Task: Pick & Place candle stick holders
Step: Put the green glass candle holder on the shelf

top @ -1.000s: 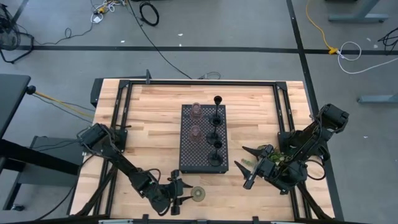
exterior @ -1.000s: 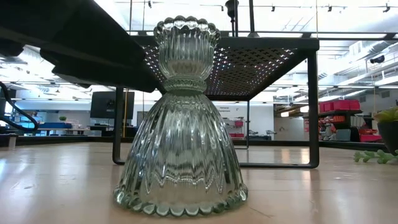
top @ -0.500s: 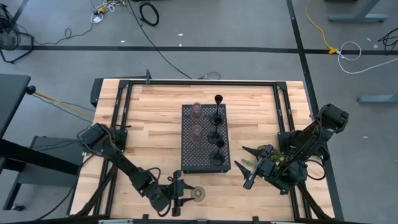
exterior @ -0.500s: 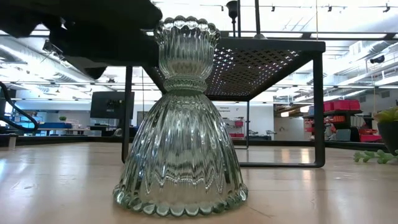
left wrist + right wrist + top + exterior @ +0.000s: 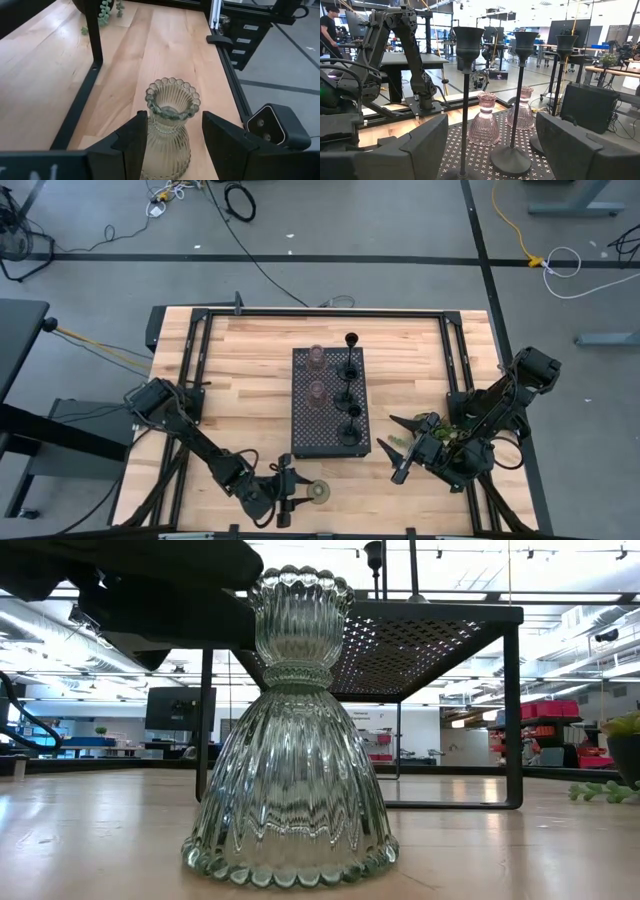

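Left gripper (image 5: 170, 137) spread open astride green glass holder (image 5: 169, 127), no squeeze yet.

Fingers (image 5: 131, 142) flank the ribbed upper cup on either side, apparently just clear of it. Holder upright on the table (image 5: 240, 370), long axis vertical, beaded rim up, straight ahead between the pads. Sits near the table's front edge, off the front-left corner of the perforated tray (image 5: 325, 435). Tray carries two pink glass holders (image 5: 485, 120) and black stemmed holders (image 5: 517, 100). Right gripper (image 5: 398, 448) gaping, empty, beside the tray's right flank, farther off. Left arm clearly nearer.
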`<state>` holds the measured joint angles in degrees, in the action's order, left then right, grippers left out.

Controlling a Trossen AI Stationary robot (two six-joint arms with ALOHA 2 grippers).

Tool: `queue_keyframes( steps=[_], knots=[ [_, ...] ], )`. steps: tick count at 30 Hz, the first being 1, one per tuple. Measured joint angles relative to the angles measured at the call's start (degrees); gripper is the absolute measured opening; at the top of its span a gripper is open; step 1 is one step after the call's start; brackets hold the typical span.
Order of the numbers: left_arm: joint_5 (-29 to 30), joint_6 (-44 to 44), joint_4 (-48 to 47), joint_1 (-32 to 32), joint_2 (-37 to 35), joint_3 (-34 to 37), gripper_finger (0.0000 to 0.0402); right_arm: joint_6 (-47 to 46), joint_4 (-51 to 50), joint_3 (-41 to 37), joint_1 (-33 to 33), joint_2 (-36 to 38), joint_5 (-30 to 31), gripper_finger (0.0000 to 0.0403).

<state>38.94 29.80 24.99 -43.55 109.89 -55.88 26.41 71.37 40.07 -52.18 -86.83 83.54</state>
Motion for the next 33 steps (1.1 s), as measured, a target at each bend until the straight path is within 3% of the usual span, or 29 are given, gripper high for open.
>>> queue_keyframes(
  steps=[18, 25, 33],
  knots=[
    [-1.37, -0.35, 0.94, 0.0, 0.05, 0.0, 0.0193, 0.0, 0.0, 0.0, 0.0, 0.01, -0.01, 0.0299],
    [-5.88, -3.64, 0.58, 0.37, 6.69, -4.46, 0.0193, 0.02, 0.0, 0.0, 0.0, 0.02, -0.08, 0.0299],
    [-3.38, -3.56, -0.93, 1.45, 8.39, -7.73, 0.0193, -0.28, 0.02, -0.02, -0.04, 0.04, -0.18, 0.0299]
  ],
)
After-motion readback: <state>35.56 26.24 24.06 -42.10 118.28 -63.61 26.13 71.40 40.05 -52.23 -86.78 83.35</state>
